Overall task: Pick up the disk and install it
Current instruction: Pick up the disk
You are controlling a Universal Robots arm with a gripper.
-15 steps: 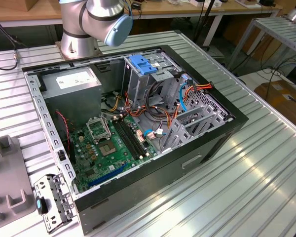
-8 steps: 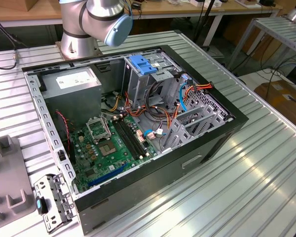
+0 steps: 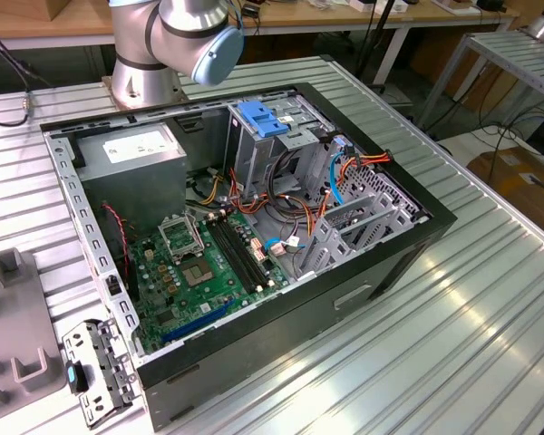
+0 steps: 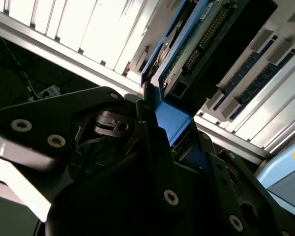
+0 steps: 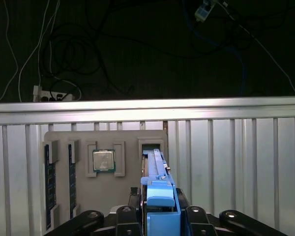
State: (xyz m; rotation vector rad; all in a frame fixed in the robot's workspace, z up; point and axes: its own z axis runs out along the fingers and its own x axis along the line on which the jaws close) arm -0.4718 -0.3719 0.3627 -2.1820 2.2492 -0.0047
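Note:
My gripper (image 5: 160,204) is shut on the disk (image 5: 157,172), with its black fingers (image 5: 132,201) pressed on either side of the bright blue carrier rail. The disk stands on edge and runs from the fingers to a slot in the grey fixture tray (image 5: 128,184). I cannot tell whether it still rests in that slot. In the second wrist view the gripper (image 4: 169,130) clamps the blue rail, and the disk (image 4: 196,42) shows its green circuit board and dark body beyond.
The open computer case (image 3: 417,245) lies on the ribbed metal table (image 3: 490,344), with a grey drive cage and blue latch plate (image 3: 263,118) at its rear. The arm's base (image 3: 154,54) stands behind it. The fixture tray also holds a processor chip (image 5: 103,160) and memory sticks (image 5: 50,182).

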